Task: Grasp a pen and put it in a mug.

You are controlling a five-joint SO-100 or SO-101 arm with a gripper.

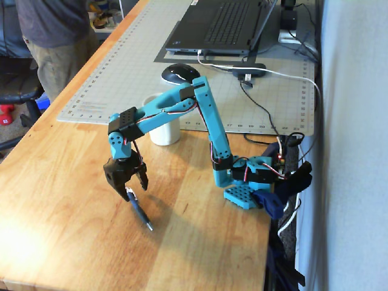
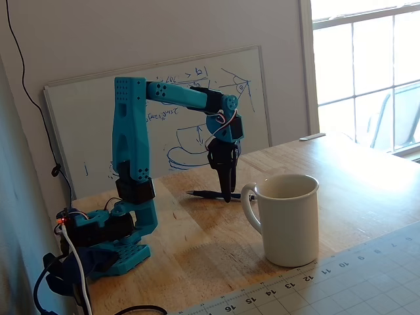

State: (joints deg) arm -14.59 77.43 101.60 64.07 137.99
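Gripper [image 1: 134, 187] hangs spread over the pen [image 1: 140, 211] lying on the table [image 1: 73, 242]; grasp and mug [image 2: 287, 220] drop both remain.

Daylight fills both fixed views. In one, the window [image 2: 364, 72] is blown out to near white, and the whiteboard [image 2: 157, 125] and wall are evenly lit. In the other, glare washes out the wooden table [image 1: 36, 242] at the lower left, well to the left of the gripper [image 1: 134, 185]. Soft shadows lie beneath the arm [image 1: 182, 109]. Both pictures are slightly soft and grainy.
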